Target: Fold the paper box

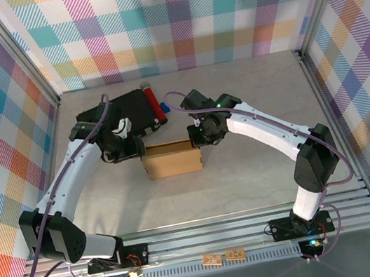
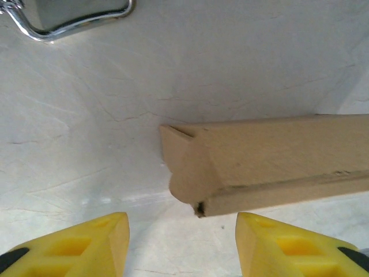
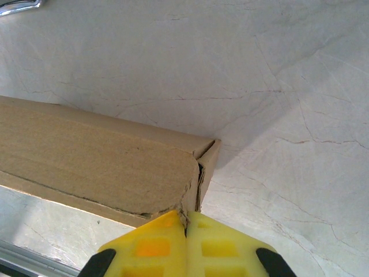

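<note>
The plain brown cardboard mailer box (image 1: 172, 160) stands as a closed, squared block. A gaping end seam probably still needs tucking, though it is hard to read. One end lies just ahead of the half-spread, empty left gripper (image 2: 180, 231); the other touches the right gripper's (image 3: 185, 222) tightly closed tips.

Top view: bright, even, diffuse light from overhead, no hard glare. Counter (image 1: 260, 161) reads pale, w/ only faint soft shadows under the arms. Rails & walls lean a bit at frame edges, wide-angle lens.

Left wrist view: paper box (image 2: 271, 156) throws a soft grey shadow on its far side, away from left gripper (image 2: 181, 248). Yellow fingers (image 2: 86, 248) slightly out of focus. Chrome part (image 2: 75, 17) far ahead-left of the gripper shows bright glints.

Right wrist view: shadow sits ahead & right of right gripper (image 3: 185, 242). Card grain fairly sharp, fingers soft.
</note>
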Robot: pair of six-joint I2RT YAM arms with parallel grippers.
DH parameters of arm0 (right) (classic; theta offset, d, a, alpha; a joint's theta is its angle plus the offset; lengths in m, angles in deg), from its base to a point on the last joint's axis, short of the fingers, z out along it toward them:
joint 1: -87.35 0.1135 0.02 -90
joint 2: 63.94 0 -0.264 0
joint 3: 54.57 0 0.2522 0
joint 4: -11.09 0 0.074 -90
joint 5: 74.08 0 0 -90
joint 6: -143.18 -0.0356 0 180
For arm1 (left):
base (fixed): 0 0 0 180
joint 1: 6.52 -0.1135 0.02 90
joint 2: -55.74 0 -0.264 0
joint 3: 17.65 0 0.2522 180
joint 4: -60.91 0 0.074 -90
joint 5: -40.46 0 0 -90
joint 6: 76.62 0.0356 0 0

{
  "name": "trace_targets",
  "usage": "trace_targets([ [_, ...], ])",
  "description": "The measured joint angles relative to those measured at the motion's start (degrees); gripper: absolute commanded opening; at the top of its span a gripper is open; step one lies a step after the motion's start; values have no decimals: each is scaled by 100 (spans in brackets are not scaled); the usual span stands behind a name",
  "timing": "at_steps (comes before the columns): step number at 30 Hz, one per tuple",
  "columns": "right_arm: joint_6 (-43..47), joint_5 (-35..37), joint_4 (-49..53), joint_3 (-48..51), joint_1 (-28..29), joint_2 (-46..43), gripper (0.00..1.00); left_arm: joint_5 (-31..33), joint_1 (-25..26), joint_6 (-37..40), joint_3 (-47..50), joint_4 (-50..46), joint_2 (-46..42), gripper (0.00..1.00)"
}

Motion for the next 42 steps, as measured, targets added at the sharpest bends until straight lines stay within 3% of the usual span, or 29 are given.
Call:
trace_targets([
  [17,103,-4,37,-31,0,17,0,94,0,199,-177,59,424,21],
  [28,107,-7,55,-55,0,26,0,-138,0,149,-221,57,446,9],
  [42,142,-31,103,-129,0,90,0,-400,-2,-302,-479,-74,616,3],
])
